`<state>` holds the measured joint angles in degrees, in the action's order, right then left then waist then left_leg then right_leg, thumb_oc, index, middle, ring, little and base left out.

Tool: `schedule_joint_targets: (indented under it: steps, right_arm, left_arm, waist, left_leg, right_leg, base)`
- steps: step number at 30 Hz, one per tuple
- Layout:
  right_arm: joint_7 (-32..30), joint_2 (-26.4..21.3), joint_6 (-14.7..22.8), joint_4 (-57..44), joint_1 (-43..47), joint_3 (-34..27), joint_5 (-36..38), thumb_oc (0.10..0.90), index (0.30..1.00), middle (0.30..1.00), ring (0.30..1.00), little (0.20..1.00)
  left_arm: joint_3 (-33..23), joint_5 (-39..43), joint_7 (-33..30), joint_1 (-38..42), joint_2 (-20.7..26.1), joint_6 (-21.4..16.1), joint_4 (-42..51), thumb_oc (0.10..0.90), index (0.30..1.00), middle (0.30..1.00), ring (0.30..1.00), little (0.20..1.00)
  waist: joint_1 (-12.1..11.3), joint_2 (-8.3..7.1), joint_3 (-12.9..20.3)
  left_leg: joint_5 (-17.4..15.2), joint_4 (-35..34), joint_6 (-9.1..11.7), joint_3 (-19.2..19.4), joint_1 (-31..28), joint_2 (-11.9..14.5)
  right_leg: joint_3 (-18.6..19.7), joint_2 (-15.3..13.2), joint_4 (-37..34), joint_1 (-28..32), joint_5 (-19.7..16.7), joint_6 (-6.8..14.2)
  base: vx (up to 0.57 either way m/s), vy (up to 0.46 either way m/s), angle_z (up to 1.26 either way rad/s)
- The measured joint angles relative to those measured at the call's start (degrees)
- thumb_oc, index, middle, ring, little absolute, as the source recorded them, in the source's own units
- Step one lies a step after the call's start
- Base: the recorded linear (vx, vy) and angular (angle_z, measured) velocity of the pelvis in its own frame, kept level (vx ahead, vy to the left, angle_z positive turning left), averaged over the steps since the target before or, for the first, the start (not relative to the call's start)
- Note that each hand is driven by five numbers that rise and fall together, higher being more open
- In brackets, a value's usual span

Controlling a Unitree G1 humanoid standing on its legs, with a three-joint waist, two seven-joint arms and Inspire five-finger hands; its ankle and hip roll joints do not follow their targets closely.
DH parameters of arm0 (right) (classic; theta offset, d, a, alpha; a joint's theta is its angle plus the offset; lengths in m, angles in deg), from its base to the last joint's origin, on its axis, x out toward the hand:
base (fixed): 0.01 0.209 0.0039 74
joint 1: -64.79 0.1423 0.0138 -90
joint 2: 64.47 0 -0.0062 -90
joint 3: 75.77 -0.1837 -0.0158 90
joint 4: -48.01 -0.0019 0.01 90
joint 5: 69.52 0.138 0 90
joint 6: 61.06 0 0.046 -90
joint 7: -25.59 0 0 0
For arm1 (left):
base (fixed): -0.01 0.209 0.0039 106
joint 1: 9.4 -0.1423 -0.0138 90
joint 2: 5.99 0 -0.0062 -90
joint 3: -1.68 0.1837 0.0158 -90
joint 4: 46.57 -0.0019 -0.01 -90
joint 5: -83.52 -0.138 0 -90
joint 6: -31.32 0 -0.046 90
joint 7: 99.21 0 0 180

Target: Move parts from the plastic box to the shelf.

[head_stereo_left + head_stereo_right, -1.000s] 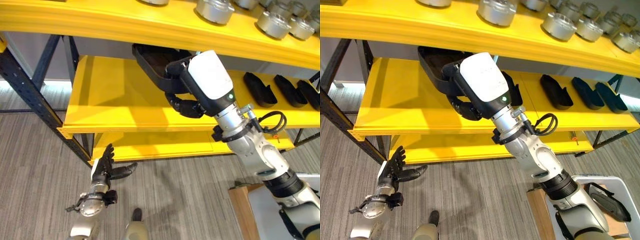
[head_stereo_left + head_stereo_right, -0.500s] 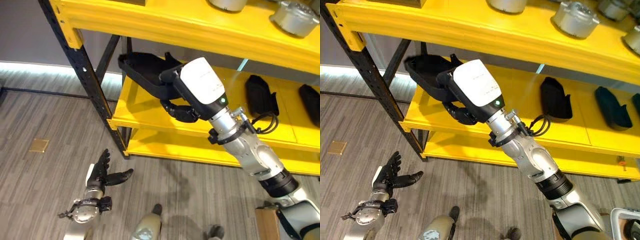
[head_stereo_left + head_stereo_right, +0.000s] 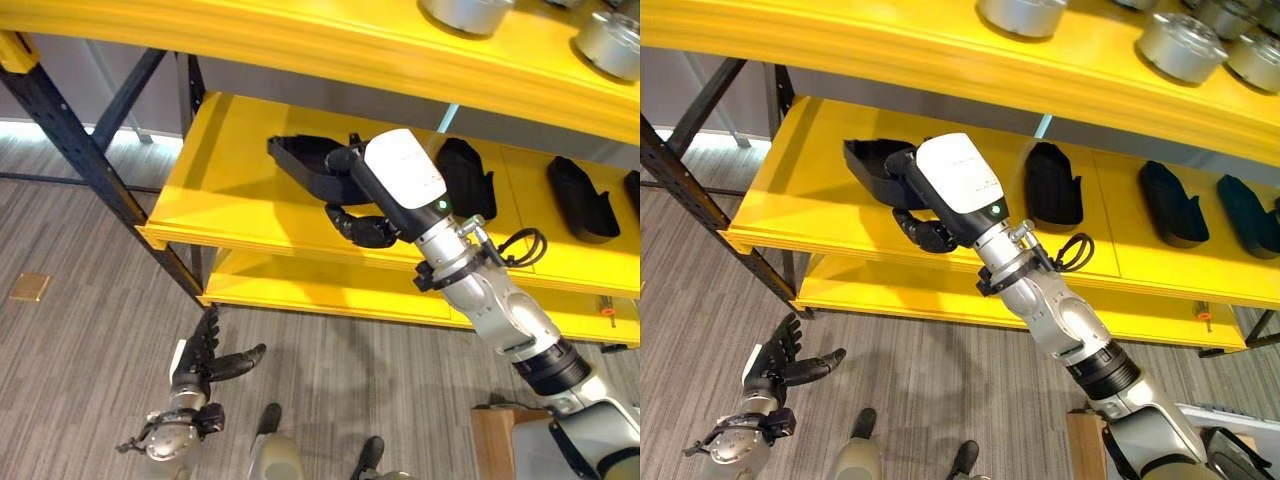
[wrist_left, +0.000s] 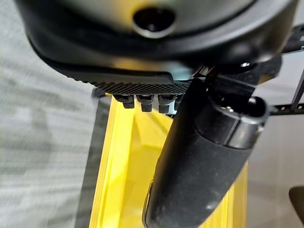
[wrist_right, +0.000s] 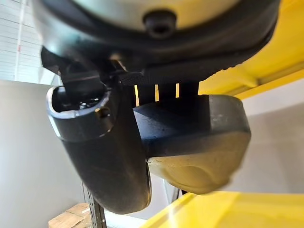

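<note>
right robot hand (image 3: 362,226): curled around black part (image 3: 305,165) over middle shelf (image 3: 215,185) | left robot hand (image 3: 205,355): fingers spread, holds nothing, well above floor

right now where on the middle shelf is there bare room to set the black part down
The right hand holds the black part over the middle shelf. Bare yellow lies to its left, out to the shelf's end by the dark upright. Rightward it is crowded: black parts lie in a row.

Matt black part (image 3: 305,165), seemingly plastic, glossy yellow shelf (image 3: 230,190)
</note>
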<state>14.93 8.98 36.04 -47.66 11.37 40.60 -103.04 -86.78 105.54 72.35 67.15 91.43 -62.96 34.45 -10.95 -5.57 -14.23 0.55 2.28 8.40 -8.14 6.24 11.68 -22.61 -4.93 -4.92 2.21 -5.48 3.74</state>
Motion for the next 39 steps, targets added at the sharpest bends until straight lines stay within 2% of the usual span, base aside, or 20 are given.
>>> schedule_joint_targets:
  steps: [2, 5, 7, 8, 10, 14, 17, 20, 25, 27, 28, 32, 39]
  right_arm:
    - [0.0, -0.2, 0.0, 0.0, 0.1, 0.0, 0.0, 0.4, 0.3, 0.3, 0.3, 0.3]
    - [0.0, -0.5, 0.0, 0.0, 1.2, 0.0, 0.0, 0.4, 0.3, 0.3, 0.3, 0.3]
    - [0.0, -1.0, 0.0, 0.0, 2.2, 0.0, 0.0, 0.4, 0.3, 0.3, 0.3, 0.3]
    - [-0.1, -1.1, 0.0, 0.1, 2.4, 0.3, 0.0, 0.4, 0.3, 0.3, 0.3, 0.3]
    - [-0.1, -1.6, 0.0, 1.5, 4.3, 1.6, 0.0, 0.4, 0.3, 0.3, 0.3, 0.3]
    - [-0.1, -1.4, -0.2, 2.2, 5.1, 2.1, 0.0, 0.4, 0.3, 0.3, 0.3, 0.3]
    - [-0.9, 0.1, 0.0, 6.7, 9.0, 3.7, 0.0, 0.4, 0.3, 0.3, 0.3, 0.3]
    - [-2.3, 1.1, -1.4, 14.0, 13.9, 4.8, 0.0, 0.4, 0.3, 0.3, 0.3, 0.3]
    - [-4.3, 1.2, -3.4, 22.5, 14.3, 5.4, 1.0, 0.4, 0.3, 0.3, 0.3, 0.3]
    - [-5.5, 1.0, -4.5, 28.9, 17.0, 5.4, 1.8, 0.4, 0.3, 0.3, 0.3, 0.3]
    - [-8.2, 0.9, -4.6, 31.3, 18.2, 5.3, 2.3, 0.4, 0.3, 0.3, 0.3, 0.3]
    - [-9.2, 3.9, -4.5, 36.2, 22.5, 5.3, 4.6, 0.4, 0.3, 0.3, 0.3, 0.3]
    - [-13.9, 5.2, -8.1, 39.4, 23.4, 3.0, 6.8, 0.4, 0.3, 0.3, 0.3, 0.3]
  left_arm:
    - [1.2, 0.0, 0.4, -0.3, -0.2, 0.0, 0.2, 0.9, 1.0, 1.0, 1.0, 1.0]
    - [2.2, 0.1, 0.4, -0.6, -0.2, 0.0, 0.7, 0.9, 1.0, 1.0, 1.0, 1.0]
    - [2.4, 0.1, 0.4, -0.7, -0.2, 0.0, 0.7, 0.9, 1.0, 1.0, 1.0, 1.0]
    - [2.4, 0.2, 0.4, -1.3, -0.1, 0.0, 0.7, 0.9, 1.0, 1.0, 1.0, 1.0]
    - [2.3, 0.2, 0.4, -0.7, 0.1, 0.0, 0.7, 0.9, 1.0, 1.0, 1.0, 1.0]
    - [2.3, 0.2, 0.4, -0.2, 0.1, 0.0, 0.7, 0.9, 1.0, 1.0, 1.0, 1.0]
    - [2.4, 0.2, 0.3, -0.2, 1.0, -0.1, 0.7, 0.9, 1.0, 1.0, 1.0, 1.0]
    - [2.8, 0.3, 0.3, 1.3, 1.4, -0.9, 0.8, 0.9, 1.0, 1.0, 1.0, 1.0]
    - [4.0, 0.5, 0.3, 1.8, 3.2, -2.4, 0.9, 0.9, 1.0, 1.0, 1.0, 1.0]
    - [4.9, 2.4, 0.3, 3.3, 3.8, -2.8, 1.0, 0.9, 1.0, 1.0, 1.0, 1.0]
    - [5.1, 2.5, 0.3, 4.2, 4.1, -3.1, 1.0, 0.9, 1.0, 1.0, 1.0, 1.0]
    - [7.1, 2.5, 0.0, 6.8, 4.7, -3.7, 1.0, 0.9, 1.0, 1.0, 1.0, 1.0]
    - [8.1, 2.7, -0.1, 8.4, 4.9, -3.8, 1.1, 0.9, 1.0, 1.0, 1.0, 1.0]
  waist:
    - [-0.1, 1.48, 0.1]
    - [-0.3, 3.33, 0.1]
    - [-0.2, 4.17, 0.2]
    - [-0.9, 4.56, 0.2]
    - [-0.2, 5.05, 0.3]
    - [-1.8, 5.51, 0.2]
    - [-2.1, 7.26, -0.2]
    - [-2.5, 9.91, -1.6]
    - [-3.1, 10.77, -3.6]
    - [-3.2, 11.89, -7.4]
    - [-3.1, 11.85, -9.0]
    - [-2.5, 11.82, -9.6]
    - [-1.9, 11.83, -9.6]
  left_leg:
    - [1.4, -2.0, 0.5, 0.1, -0.3, 1.8]
    - [3.0, -3.6, 1.7, -0.8, 0.1, 2.9]
    - [3.5, -3.9, 2.1, -1.7, 1.4, 3.1]
    - [4.6, -4.2, 3.0, -1.8, 2.2, 3.1]
    - [5.0, -4.6, 3.1, -3.4, 3.4, 2.8]
    - [5.1, -4.6, 3.0, -3.5, 4.6, 2.7]
    - [5.7, -4.4, 3.0, -4.3, 7.2, 2.2]
    - [7.0, -4.5, 2.7, -4.5, 10.9, 1.8]
    - [7.6, -4.7, 2.1, -3.8, 12.8, 1.0]
    - [8.2, -4.7, 1.8, -3.1, 14.1, 0.3]
    - [8.4, -4.7, 1.7, -3.0, 14.9, 0.1]
    - [8.4, -4.7, 1.7, -2.7, 14.9, 0.1]
    - [8.7, -4.6, 1.6, -2.5, 14.6, 0.1]
  right_leg:
    - [-1.0, 1.6, 0.0, 0.1, 0.5, -0.8]
    - [-2.2, 2.7, 0.0, -0.6, 0.8, -1.2]
    - [-3.1, 2.9, 0.0, -1.6, 0.8, -1.3]
    - [-3.3, 3.1, 0.0, -1.8, 0.8, -1.4]
    - [-4.7, 2.9, 0.0, -2.7, 0.9, -1.3]
    - [-4.8, 2.9, 0.0, -3.7, 0.9, -1.3]
    - [-5.3, 2.3, 0.9, -6.2, 0.9, -1.2]
    - [-5.3, 1.3, 3.6, -11.0, 1.0, -1.2]
    - [-4.6, -0.4, 6.8, -14.9, 1.8, -0.7]
    - [-3.9, -1.6, 8.5, -17.2, 1.8, -0.7]
    - [-3.8, -1.8, 8.9, -18.4, 1.8, -0.7]
    - [-3.5, -1.9, 9.1, -18.5, 1.8, -0.6]
    - [-3.3, -2.0, 9.6, -18.6, 1.9, -0.6]
  base:
    - [-0.03, -0.106, 0.21]
    - [-0.02, -0.053, 0.2]
    - [-0.04, -0.078, 0.19]
    - [-0.05, -0.085, 0.25]
    - [-0.03, -0.018, 0.29]
    - [-0.03, 0.001, 0.07]
    - [-0.1, 0.05, 0.09]
    - [-0.07, 0.065, 0.0]
    - [-0.07, 0.079, -0.07]
    - [-0.03, 0.058, -0.1]
    - [-0.03, 0.057, -0.04]
    - [-0.01, 0.045, -0.03]
    - [0.0, 0.006, 0.0]
